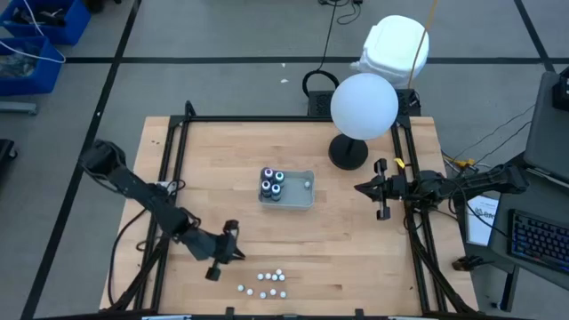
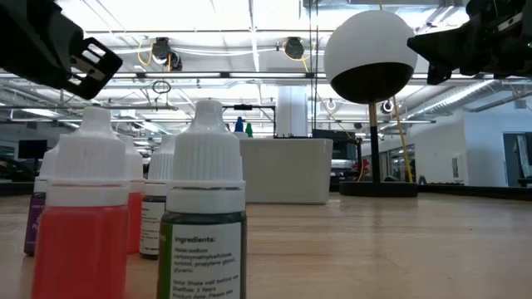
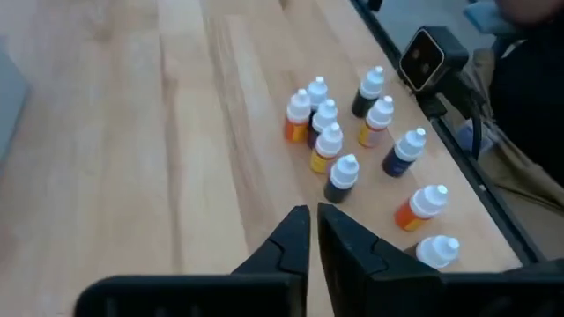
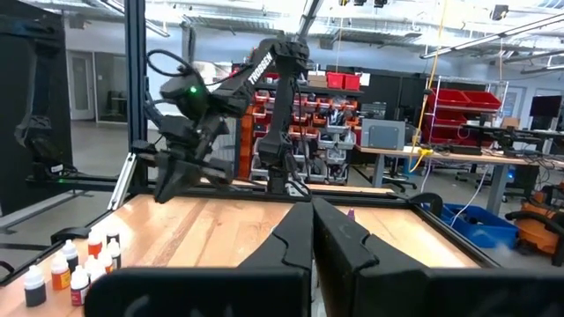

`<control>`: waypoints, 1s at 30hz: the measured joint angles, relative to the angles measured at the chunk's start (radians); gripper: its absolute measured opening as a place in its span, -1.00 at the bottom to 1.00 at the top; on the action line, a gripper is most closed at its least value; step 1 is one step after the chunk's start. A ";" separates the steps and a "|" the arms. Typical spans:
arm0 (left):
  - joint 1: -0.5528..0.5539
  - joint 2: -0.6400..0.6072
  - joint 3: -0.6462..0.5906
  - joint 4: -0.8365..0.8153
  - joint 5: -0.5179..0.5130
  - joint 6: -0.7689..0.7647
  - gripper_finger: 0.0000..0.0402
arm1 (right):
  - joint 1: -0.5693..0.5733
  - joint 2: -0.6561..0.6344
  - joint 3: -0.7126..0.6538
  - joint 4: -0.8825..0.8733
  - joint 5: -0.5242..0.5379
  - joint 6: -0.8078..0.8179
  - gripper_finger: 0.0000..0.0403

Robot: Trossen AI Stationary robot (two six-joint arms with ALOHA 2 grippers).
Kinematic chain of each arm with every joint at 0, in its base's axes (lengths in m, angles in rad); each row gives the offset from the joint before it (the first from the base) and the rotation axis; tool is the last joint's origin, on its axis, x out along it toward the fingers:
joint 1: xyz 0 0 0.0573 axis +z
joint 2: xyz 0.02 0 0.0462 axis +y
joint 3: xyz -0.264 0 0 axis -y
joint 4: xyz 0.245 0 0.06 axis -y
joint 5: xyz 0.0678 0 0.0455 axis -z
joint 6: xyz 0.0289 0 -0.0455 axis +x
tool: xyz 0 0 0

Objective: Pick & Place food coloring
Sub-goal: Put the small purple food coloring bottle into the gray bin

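Four dark round bottles with purple and teal tops (image 1: pixel 271 184) stand in a shallow grey tray (image 1: pixel 305 199) at the table's middle. Several small white-capped dropper bottles (image 1: pixel 263 283) with red, orange and dark contents cluster by the near edge; all stand upright (image 3: pixel 328 139). They fill the low view's foreground (image 2: pixel 204 216). My left gripper (image 1: pixel 236 243) (image 3: pixel 314 218) hovers shut just left of and behind this cluster, touching nothing. My right gripper (image 1: pixel 360 188) (image 4: pixel 312 216) is shut in the air, right of the tray.
A lamp with a white globe (image 1: pixel 364 105) on a black base (image 1: pixel 348 153) stands at the far right of the table. Black frame rails (image 1: pixel 173 160) run along the table's edges. Bare wood lies between the tray and the dropper bottles.
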 joint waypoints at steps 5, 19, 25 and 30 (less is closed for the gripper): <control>-0.020 0.047 0.077 -0.028 -0.012 -0.006 -0.75 | 0.000 0.001 0.000 -0.004 0.000 0.000 -1.00; -0.017 0.222 0.175 -0.022 0.040 -0.054 -0.15 | 0.000 0.001 0.000 0.003 0.000 -0.001 -1.00; -0.008 0.296 0.226 -0.023 0.061 -0.046 0.07 | 0.000 0.001 0.000 0.003 0.000 0.000 -1.00; 0.011 0.329 0.252 -0.024 0.079 -0.043 0.14 | 0.000 0.000 0.000 0.003 0.000 0.000 -1.00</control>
